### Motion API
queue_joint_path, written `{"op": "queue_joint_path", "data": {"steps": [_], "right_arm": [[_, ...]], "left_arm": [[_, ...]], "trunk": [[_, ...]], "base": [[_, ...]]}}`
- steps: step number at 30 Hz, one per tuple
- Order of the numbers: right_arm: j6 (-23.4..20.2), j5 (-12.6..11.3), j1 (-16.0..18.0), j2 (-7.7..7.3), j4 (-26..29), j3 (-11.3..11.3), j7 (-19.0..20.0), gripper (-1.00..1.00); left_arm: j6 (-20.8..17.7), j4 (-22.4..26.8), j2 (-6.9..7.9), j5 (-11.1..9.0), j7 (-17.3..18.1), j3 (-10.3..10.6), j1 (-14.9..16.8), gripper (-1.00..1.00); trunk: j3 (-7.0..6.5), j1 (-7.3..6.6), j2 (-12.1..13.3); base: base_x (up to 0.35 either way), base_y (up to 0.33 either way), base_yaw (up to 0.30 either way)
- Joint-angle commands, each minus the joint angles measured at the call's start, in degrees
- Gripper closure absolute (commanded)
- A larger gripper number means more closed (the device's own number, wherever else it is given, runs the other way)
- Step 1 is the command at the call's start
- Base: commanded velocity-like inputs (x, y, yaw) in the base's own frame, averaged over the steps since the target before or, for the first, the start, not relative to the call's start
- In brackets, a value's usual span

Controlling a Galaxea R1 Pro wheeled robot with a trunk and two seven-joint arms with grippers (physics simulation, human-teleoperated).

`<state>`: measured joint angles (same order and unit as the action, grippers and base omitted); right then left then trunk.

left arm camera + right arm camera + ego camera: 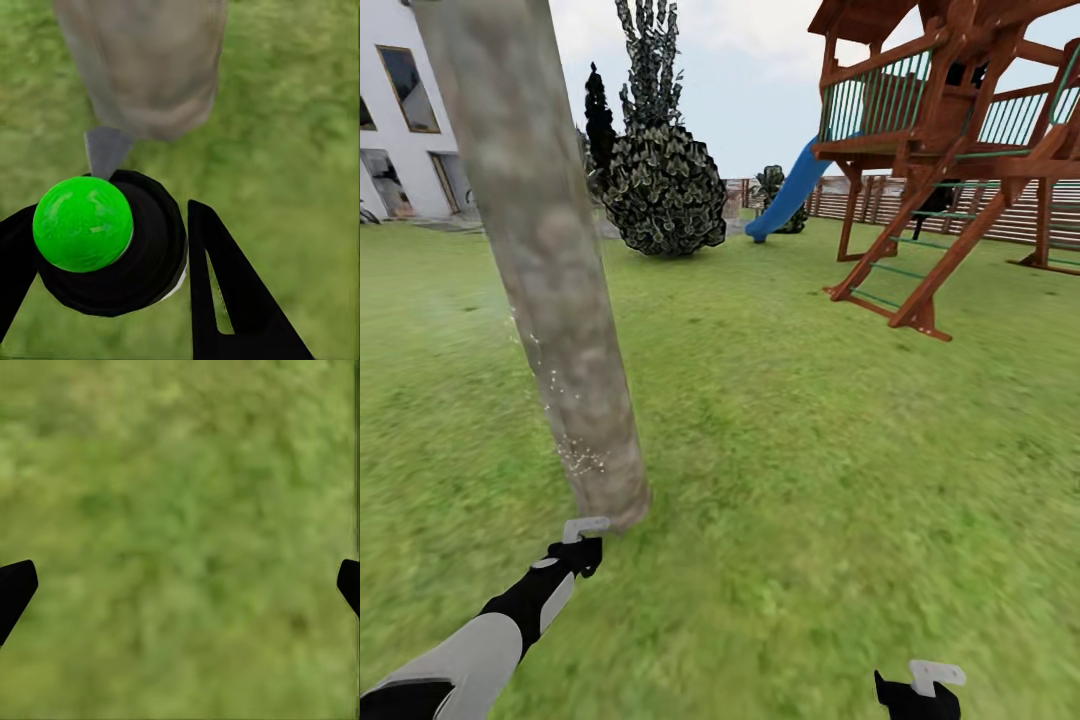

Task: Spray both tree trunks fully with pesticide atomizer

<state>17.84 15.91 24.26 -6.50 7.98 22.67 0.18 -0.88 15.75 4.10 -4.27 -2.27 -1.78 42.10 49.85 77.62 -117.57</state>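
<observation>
no readable text, no labels, no numbers, no signs

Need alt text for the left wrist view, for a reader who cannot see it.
The left gripper holds the pesticide atomizer, a dark bottle with a bright green spot, its pale nozzle aimed at the base of a thick grey-brown tree trunk on green grass.

Mottled grey-brown tree trunk [550,270] with tan blotches and white specks low on its near side. Blurry green grass [790,420]. Black atomizer [112,244] with bright green spot and pale grey spray head. Black-and-white left arm [490,630]. Far: dark-leaved cone tree [660,170], red-brown play tower [950,130] with green railings, blue slide [790,190], white house [400,110], pale sky.
</observation>
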Motion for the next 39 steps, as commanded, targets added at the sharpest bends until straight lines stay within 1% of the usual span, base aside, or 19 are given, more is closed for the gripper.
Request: {"op": "queue_joint_path", "data": {"steps": [1, 2, 4, 9, 14, 20, 22, 25, 27, 28, 29, 30, 31, 33, 34, 35, 36, 38, 39], "right_arm": [[0.0, 0.0, 0.0, 0.0, 0.0, 0.0, 0.0, -1.0], [0.0, 0.0, 0.0, 0.0, 0.0, 0.0, 0.0, -1.0], [0.0, 0.0, 0.0, 0.0, 0.0, 0.0, 0.0, -1.0], [0.0, 0.0, 0.0, 0.0, -0.1, 0.0, 0.0, -1.0], [0.0, 0.0, 0.0, 0.0, -0.1, 0.0, 0.0, -1.0], [0.0, 0.0, 0.0, 0.0, -0.1, 0.0, 0.0, -1.0], [0.0, 0.0, 0.0, 0.0, -0.1, 0.0, 0.0, -1.0], [0.0, 0.0, 0.0, 0.0, -0.1, 0.0, 0.0, -1.0], [0.0, 0.0, 0.0, 0.0, -0.1, 0.0, 0.0, -1.0], [0.0, 0.0, 0.0, 0.0, -0.1, 0.0, 0.0, -1.0], [0.0, 0.0, 0.0, 0.0, -0.1, 0.0, 0.0, -1.0], [0.0, 0.0, 0.0, 0.0, -0.1, 0.0, 0.0, -1.0], [0.0, 0.0, 0.0, 0.0, -0.1, 0.0, 0.0, -1.0], [0.0, 0.0, 0.0, 0.0, -0.1, 0.0, 0.0, -1.0], [0.0, 0.1, 0.0, 0.0, -0.1, 0.0, 0.0, -1.0], [0.0, 0.1, 0.0, 0.0, -0.1, 0.0, 0.0, -1.0], [0.0, 0.1, 0.0, 0.0, -0.1, 0.0, 0.0, -1.0], [0.0, 0.1, 0.0, 0.0, -0.1, 0.0, 0.0, -1.0], [0.0, 0.1, 0.0, 0.0, -0.2, 0.0, 0.0, -1.0]], "left_arm": [[0.0, 0.0, -0.14, 0.0, -0.8, 0.0, 0.0, 1.0], [0.0, 0.0, -0.64, 0.0, -1.4, 0.0, 0.0, 1.0], [0.0, 0.0, -1.03, 0.1, -1.7, 0.0, 0.0, 1.0], [0.0, 0.1, -1.29, 0.4, -1.8, 0.1, 0.0, 1.0], [0.0, -0.1, -1.29, 0.4, -1.8, 0.1, 0.0, 1.0], [0.0, 0.3, -1.2, 0.2, -1.8, 0.1, 0.0, 1.0], [0.0, 0.6, -0.94, 0.2, -1.8, 0.1, 0.0, 1.0], [0.0, 1.0, -1.02, 0.5, -2.2, 0.4, 0.0, 1.0], [-0.3, 3.6, -1.04, 0.7, -3.3, 0.6, 0.1, 1.0], [-0.6, 5.6, -1.08, 0.8, -4.5, 0.6, 0.1, 1.0], [-1.0, 9.0, -1.22, 0.8, -6.3, 0.6, 0.2, 1.0], [-1.2, 10.6, -1.48, 0.7, -6.9, 0.6, 0.3, 1.0], [-1.2, 11.4, -1.82, 0.7, -7.1, 0.6, 0.4, 1.0], [-1.5, 12.2, -3.22, 0.8, -7.2, 0.7, 0.6, 1.0], [-2.3, 12.8, -3.87, 1.0, -7.2, 0.7, 0.6, 1.0], [-2.5, 14.1, -4.06, 1.2, -7.2, 0.8, 0.4, 1.0], [-2.6, 15.1, -4.11, 1.2, -7.2, 0.9, 0.3, 1.0], [-2.8, 17.7, -3.63, 1.3, -7.2, 0.6, 0.2, 1.0], [-3.5, 19.9, -2.81, 1.4, -7.2, 0.4, 0.1, 1.0]], "trunk": [[0.0, 0.0, 0.0], [0.0, 0.0, 0.0], [0.0, 0.0, 0.0], [0.0, 0.0, 0.0], [0.0, 0.0, 0.0], [0.0, 0.0, 0.0], [0.0, 0.0, 0.0], [0.0, 0.0, 0.0], [0.0, 0.0, 0.0], [0.0, 0.0, 0.0], [0.0, 0.0, 0.0], [0.0, 0.0, 0.0], [0.0, 0.0, 0.0], [0.0, 0.0, 0.0], [0.0, 0.0, 0.0], [0.0, 0.0, 0.0], [0.0, 0.0, 0.0], [0.0, 0.0, 0.0], [0.0, 0.0, 0.0]], "base": [[0.08, -0.266, 0.069], [0.035, -0.268, 0.174], [0.012, -0.269, 0.242], [0.001, -0.27, 0.274], [0.0, -0.27, 0.255], [0.016, -0.256, 0.022], [0.081, -0.119, 0.166], [0.023, -0.018, 0.26], [0.003, -0.002, 0.245], [0.001, -0.001, 0.116], [0.0, 0.0, 0.038], [0.0, 0.0, 0.016], [0.0, 0.0, 0.008], [0.0, 0.0, 0.003], [0.0, 0.0, 0.0], [0.0, 0.0, 0.0], [0.0, 0.0, 0.0], [0.0, 0.0, 0.0], [0.0, 0.0, 0.0]]}}
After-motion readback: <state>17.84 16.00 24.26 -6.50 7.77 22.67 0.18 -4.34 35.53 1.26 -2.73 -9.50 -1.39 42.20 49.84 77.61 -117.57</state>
